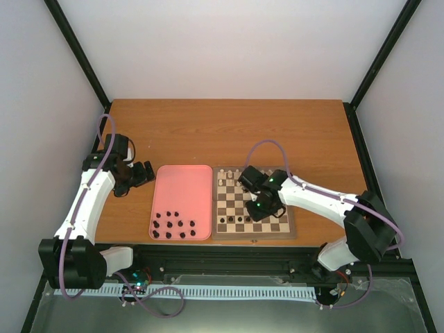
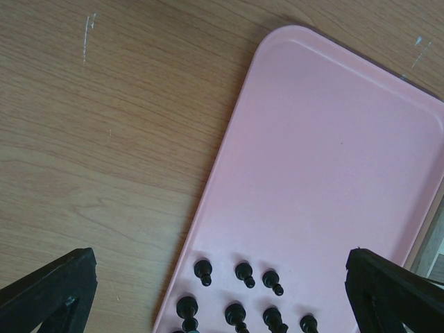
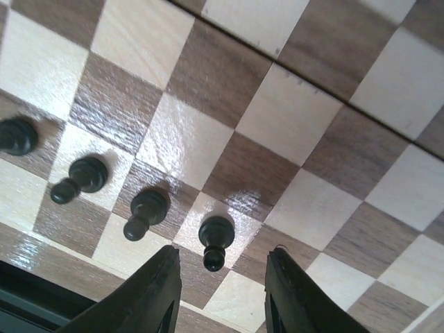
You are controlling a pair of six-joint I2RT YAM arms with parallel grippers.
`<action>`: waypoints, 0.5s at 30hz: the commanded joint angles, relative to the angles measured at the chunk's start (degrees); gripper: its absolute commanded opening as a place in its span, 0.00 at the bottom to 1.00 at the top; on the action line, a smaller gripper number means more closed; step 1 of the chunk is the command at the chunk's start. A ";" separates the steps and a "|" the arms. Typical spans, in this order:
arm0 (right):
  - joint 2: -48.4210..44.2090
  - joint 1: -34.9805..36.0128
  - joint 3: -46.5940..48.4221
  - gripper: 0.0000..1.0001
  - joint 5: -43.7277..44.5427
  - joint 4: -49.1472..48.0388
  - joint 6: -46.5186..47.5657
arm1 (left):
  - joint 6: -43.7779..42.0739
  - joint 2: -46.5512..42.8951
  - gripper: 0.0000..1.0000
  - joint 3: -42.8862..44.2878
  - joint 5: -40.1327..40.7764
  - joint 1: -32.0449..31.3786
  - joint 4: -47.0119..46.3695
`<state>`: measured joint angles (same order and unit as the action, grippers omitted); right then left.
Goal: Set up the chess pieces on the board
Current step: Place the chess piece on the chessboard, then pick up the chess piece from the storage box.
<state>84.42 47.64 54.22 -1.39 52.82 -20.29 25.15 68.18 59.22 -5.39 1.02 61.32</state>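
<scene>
The board [image 1: 253, 237] lies right of the middle, with cream chess pieces [image 1: 229, 173] in its far rows and dark pawns [image 1: 236, 220] along its near row. My right gripper [image 1: 258, 208] hovers low over that near row. In the right wrist view my right gripper [image 3: 223, 253] is open, its fingers [image 3: 156, 291] either side of a standing dark pawn [image 3: 216, 232] without touching it. Three more dark pawns [image 3: 146, 208] stand in line to its left. Several dark pieces [image 2: 243, 272] stand in the pink tray [image 2: 333, 152]. My left gripper [image 2: 220, 260] is open wide above the bare table just left of the tray.
The pink tray [image 1: 182, 191] lies against the board's left edge, its far half bare. My left arm [image 1: 90, 201] reaches along the table's left side. Black frame posts [image 1: 76, 52] rise at the back corners.
</scene>
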 commanded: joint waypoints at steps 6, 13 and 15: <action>-1.23 -0.26 8.33 0.41 6.53 4.43 1.44 | -0.78 0.03 1.00 1.75 0.01 0.39 -0.78; 6.94 4.46 21.93 0.42 9.55 7.54 4.10 | -0.79 -0.16 1.00 1.88 -0.24 0.44 -0.75; 9.46 5.69 25.77 0.42 6.11 6.05 4.29 | -0.80 -0.22 1.00 1.79 0.07 0.39 -0.74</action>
<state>89.30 50.28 74.02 5.80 58.89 -17.74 25.15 68.20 59.29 -5.52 1.02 61.30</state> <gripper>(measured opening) 0.421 0.998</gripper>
